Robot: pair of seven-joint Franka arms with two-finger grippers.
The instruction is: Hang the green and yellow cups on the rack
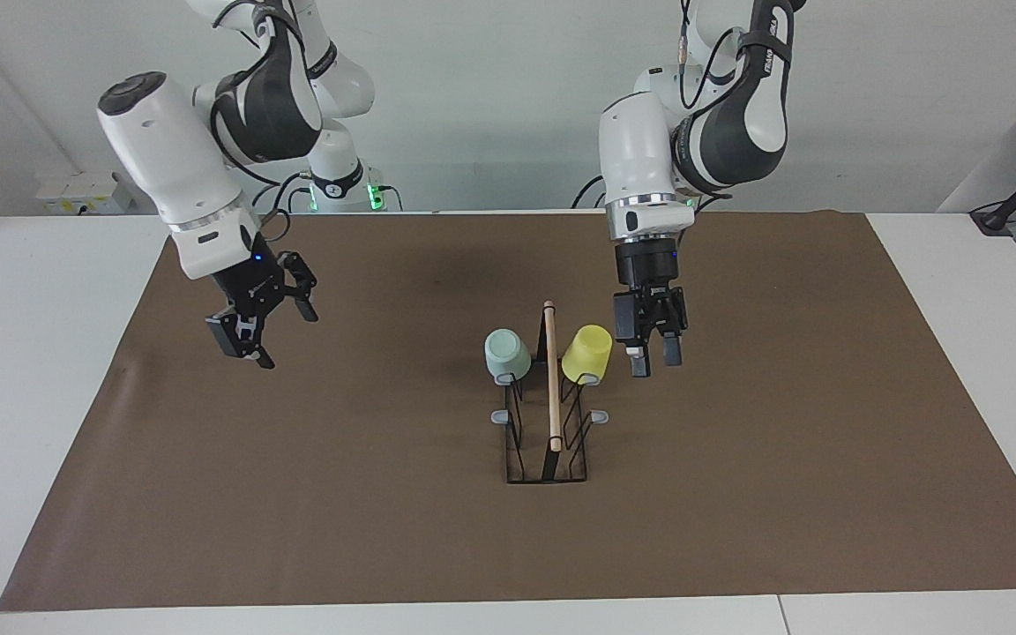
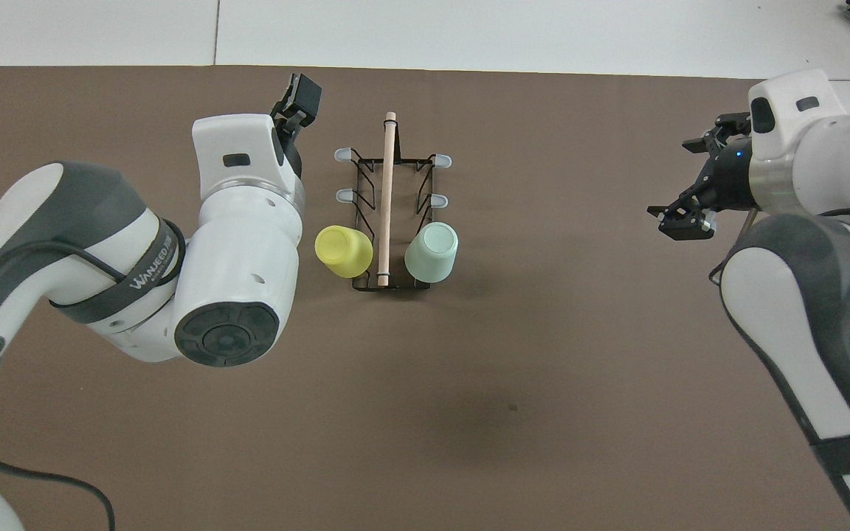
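Worktop (image 1: 208,494): we record a broad brown mat, bare all round the central item, with ample room toward both arms' ends. Rack (image 1: 552,379): we find it at mid-mat, its wooden rod running lengthwise away from the robots, so its pegs splay toward either arm's end. Left arm: we note its claw (image 1: 656,346) hanging just beside the yellow cup (image 1: 586,354), on the side toward the left arm's end of the worktop, fingers pointing more sideways than down, parted, holding nothing. Right arm: we note its claw (image 1: 263,331) waiting well apart from the rack over bare mat toward its own end, fingers spread and empty. Yellow cup: inverted on the peg nearest the robots, on the left arm's side of the rod. Green cup (image 1: 507,354): inverted on the matching peg on the right arm's side. We judge both cups hung and the task near complete; any coming move is a clear withdrawal for the left claw, sideways off the yellow cup toward open mat.
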